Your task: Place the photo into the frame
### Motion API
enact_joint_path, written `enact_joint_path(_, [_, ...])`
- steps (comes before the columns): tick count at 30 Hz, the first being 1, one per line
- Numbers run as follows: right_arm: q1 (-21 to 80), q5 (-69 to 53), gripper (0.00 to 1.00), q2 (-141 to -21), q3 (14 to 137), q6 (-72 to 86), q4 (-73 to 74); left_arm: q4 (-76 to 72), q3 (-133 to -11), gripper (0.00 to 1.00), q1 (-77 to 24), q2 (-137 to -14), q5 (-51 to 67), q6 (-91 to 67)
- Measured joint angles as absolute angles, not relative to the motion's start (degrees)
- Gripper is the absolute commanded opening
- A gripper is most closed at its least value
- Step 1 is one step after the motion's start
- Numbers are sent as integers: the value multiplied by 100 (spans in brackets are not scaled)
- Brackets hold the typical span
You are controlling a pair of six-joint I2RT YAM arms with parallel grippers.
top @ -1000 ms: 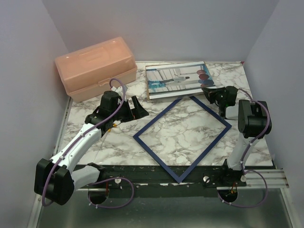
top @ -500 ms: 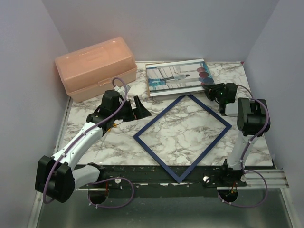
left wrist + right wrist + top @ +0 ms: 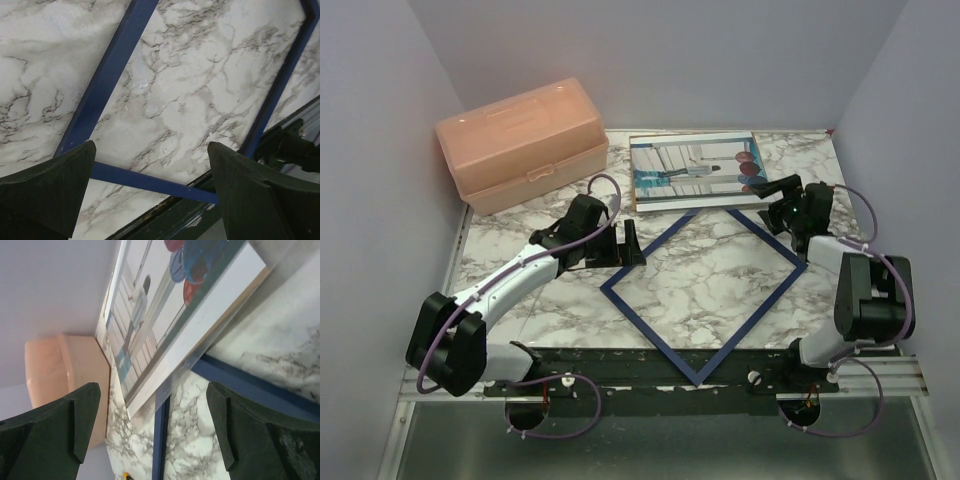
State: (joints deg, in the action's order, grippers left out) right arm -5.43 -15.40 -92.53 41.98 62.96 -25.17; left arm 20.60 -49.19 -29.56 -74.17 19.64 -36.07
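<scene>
Lying at far edge of table (image 3: 485, 238), photo (image 3: 695, 170) — near edge over far corner of frame (image 3: 650, 337). Frame flat mid-table, blue face up. Right gripper (image 3: 152, 390) spread by photo's near-right corner; left gripper (image 3: 150, 150) spread above frame's left corner — both empty.

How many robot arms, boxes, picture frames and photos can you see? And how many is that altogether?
Robot arms: 2 (left arm, right arm)
Boxes: 1 (peach box)
Picture frames: 1 (blue frame)
Photos: 1 (photo)
Total: 5
</scene>
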Motion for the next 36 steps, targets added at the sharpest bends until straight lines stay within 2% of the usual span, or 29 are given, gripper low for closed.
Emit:
enact_joint_path(3, [-543, -1516, 100, -8499, 3879, 6077, -2084, 2314, -5070, 98, -3175, -7614, 1553, -3463])
enact_joint_path(11, [-543, -1415, 100, -6661, 3308, 5419, -303, 2759, -5325, 96, -3699, -8136, 735, -3166])
enact_joint_path(19, [-545, -1461, 100, -5642, 2834, 5256, 1487, 2961, -5723, 97, -3913, -8195, 344, -3035])
enact_joint_path(26, [-545, -1321, 100, -5544, 2934, 4893, 2757, 2751, -5500, 98, -3913, -7190, 200, -3017])
enact_joint_path(36, [-545, -910, 85, -6108, 3293, 4580, 3559, 1981, -5192, 98, -3913, -5669, 266, -2974])
